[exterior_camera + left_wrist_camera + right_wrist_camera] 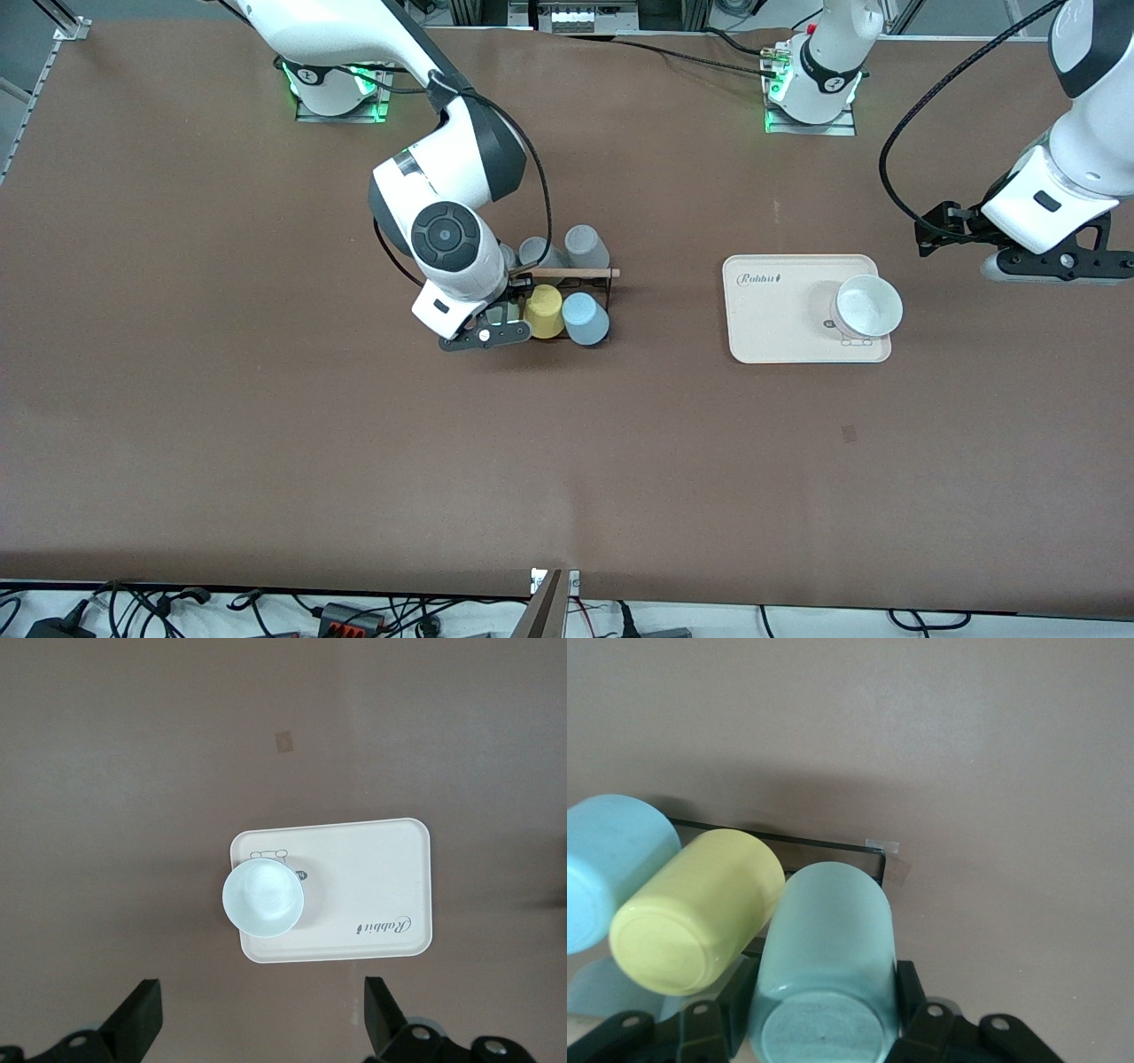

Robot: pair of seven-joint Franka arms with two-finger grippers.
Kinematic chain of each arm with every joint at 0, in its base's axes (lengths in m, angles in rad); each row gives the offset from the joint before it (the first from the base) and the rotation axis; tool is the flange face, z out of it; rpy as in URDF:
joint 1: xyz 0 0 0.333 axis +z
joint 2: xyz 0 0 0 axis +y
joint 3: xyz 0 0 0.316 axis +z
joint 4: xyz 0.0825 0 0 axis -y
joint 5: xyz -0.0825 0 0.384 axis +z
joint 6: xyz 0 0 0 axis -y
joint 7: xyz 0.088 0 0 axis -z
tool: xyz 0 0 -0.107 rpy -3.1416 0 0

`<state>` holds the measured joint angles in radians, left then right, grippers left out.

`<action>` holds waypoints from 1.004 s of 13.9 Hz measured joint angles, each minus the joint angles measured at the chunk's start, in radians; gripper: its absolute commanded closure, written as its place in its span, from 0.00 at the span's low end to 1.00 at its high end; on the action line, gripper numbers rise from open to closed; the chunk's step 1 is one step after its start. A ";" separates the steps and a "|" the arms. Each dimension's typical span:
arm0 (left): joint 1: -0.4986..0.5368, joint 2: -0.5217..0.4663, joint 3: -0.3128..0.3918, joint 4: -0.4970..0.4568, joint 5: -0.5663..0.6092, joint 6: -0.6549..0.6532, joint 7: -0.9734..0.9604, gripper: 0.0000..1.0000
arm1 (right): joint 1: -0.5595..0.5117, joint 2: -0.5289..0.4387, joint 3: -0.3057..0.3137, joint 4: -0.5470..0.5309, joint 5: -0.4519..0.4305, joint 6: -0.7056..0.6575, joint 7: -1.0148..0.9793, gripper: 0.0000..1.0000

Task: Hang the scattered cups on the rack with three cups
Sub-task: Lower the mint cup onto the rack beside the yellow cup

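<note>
Nearest the front camera among the things on the brown table is the cream tray, lying toward the left arm's end. On it stands a pale white bowl, mouth up, at the tray's end closest to that arm; the left wrist view shows the same bowl on the tray, beside a small printed drawing.

Left tool hangs in the air over bare table just beside the tray, released, its two black fingers spread wide with nothing between them. That arm waits.

Toward the right arm's end sits the black wire rack with its wooden rod on top. On the row facing the front camera a yellow cup and a blue cup sit bottom up, side by side and touching. On the farther row three grey cups show, one of them partly hidden by the right arm.

Right tool is down at the rack, next to the yellow cup, clenched on the mint cup. In the right wrist view that cup is upside down between the black fingers, pressed against the yellow cup, with the blue one next along and the rack's wire by the mint cup's mouth end.
</note>
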<state>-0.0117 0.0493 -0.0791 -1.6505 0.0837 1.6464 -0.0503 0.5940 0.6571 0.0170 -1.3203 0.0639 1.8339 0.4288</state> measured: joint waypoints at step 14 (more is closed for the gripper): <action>0.001 0.000 0.001 0.000 -0.008 -0.009 0.000 0.00 | -0.020 -0.019 -0.028 0.033 0.000 -0.053 0.056 0.00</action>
<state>-0.0108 0.0493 -0.0780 -1.6505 0.0758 1.6373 -0.0503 0.5744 0.6377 -0.0112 -1.2873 0.0639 1.7809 0.4851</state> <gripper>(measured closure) 0.000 0.000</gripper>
